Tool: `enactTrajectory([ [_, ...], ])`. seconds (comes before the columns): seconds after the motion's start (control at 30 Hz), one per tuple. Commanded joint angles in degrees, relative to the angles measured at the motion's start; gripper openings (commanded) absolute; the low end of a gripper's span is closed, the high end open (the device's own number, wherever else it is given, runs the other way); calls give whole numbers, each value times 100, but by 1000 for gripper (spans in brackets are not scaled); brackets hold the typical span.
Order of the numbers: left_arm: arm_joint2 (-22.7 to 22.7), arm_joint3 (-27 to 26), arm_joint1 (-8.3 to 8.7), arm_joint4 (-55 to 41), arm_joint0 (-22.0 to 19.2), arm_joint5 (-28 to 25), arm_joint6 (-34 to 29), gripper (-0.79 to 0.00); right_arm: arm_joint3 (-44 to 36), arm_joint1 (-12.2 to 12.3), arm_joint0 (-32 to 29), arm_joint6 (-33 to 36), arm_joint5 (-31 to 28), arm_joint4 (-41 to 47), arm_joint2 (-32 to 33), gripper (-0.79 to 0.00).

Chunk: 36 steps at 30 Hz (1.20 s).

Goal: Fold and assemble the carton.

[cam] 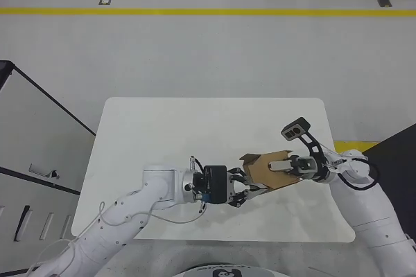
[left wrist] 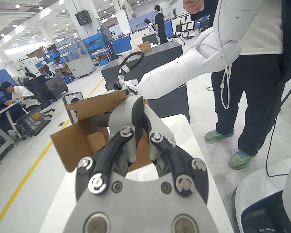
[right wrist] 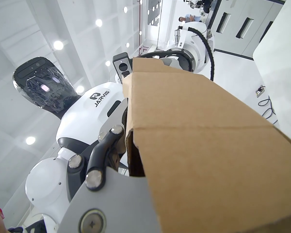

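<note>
A brown carton point(cam: 267, 172) is held a little above the white table point(cam: 194, 124), near its front right part, between my two grippers. Its flaps stand open at the end facing my left gripper point(cam: 244, 187). In the left wrist view the left gripper point(left wrist: 141, 118) is shut on a wall of the carton point(left wrist: 70, 141) at that open end. My right gripper point(cam: 286, 167) grips the opposite end. The carton's side point(right wrist: 208, 146) spreads across the right wrist view, and one finger linkage point(right wrist: 104, 144) shows beside it while the other finger is hidden behind the cardboard.
A grey cabinet point(cam: 14, 138) stands left of the table and a dark unit point(cam: 402, 149) at its right. The table's back and left parts are bare. A yellow floor line point(cam: 208, 11) runs beyond the table.
</note>
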Motion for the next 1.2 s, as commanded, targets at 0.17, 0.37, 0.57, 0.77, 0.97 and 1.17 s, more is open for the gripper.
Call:
enactTrajectory([
  [0.17, 2, 0, -4, 9, -4, 17, 5, -785, 33, -12, -27, -25, -15, 42, 48, -785],
  [0.37, 6, 2, -6, 14, -4, 16, 7, -785, 54, -34, -38, -36, 5, 168, 47, -785],
  [0.57, 54, 10, -21, 25, -19, 41, 13, -785, 67, -62, -24, -64, 31, 194, -12, -785],
  [0.77, 130, 45, -44, 32, -54, 65, 39, -785, 77, -87, -20, -63, 49, 210, -60, -785],
  [0.97, 54, 33, -34, 55, -50, 100, 57, -785, 95, -95, -42, -56, 32, 202, -15, -785],
  [1.17, -50, -29, -5, 82, 36, 97, 64, -785, 91, -92, -82, -54, 41, 169, 70, -785],
])
